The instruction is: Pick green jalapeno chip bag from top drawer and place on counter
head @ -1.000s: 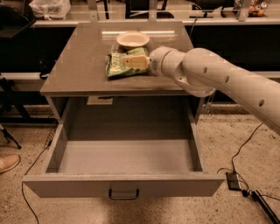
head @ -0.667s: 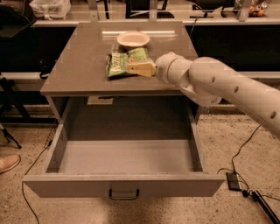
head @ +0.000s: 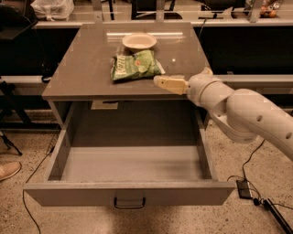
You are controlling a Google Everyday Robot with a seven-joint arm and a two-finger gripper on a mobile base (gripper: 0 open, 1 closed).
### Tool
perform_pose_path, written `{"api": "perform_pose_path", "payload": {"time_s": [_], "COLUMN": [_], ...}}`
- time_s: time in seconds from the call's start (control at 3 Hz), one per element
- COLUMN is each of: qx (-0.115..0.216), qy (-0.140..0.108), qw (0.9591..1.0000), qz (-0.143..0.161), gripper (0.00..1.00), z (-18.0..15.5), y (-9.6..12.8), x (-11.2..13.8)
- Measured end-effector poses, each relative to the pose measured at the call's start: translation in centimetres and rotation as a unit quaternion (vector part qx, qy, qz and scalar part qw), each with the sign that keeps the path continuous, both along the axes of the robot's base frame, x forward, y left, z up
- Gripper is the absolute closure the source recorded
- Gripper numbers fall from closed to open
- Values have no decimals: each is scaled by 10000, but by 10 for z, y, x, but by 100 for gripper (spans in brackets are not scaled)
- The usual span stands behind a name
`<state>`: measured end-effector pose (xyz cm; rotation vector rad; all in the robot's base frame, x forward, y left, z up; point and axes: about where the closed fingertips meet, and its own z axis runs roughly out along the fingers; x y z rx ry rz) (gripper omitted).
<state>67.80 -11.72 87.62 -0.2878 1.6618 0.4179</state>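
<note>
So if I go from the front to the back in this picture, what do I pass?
The open top drawer → gripper, above the counter near its front edge → green jalapeno chip bag → white bowl.

A white bowl (head: 139,41) sits at the back of the desk (head: 82,68), the tool (head: 169,84) hangs over its front right edge, a white plastic bag (head: 51,8) lies far behind, and a shoe (head: 8,170) and a black box (head: 244,188) rest on the speckled floor (head: 274,185).

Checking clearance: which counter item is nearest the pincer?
The green jalapeno chip bag, beside the pincer at the counter's front; the white bowl sits farther back.
</note>
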Motion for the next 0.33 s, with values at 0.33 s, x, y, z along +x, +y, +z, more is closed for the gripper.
{"api": "perform_pose_path", "payload": {"time_s": [0.33], "qx": [168], "qy": [-310], "qw": [9986], "qz": [-384], "gripper": [0], "z": [22], "y": [-56], "x": [-16]}}
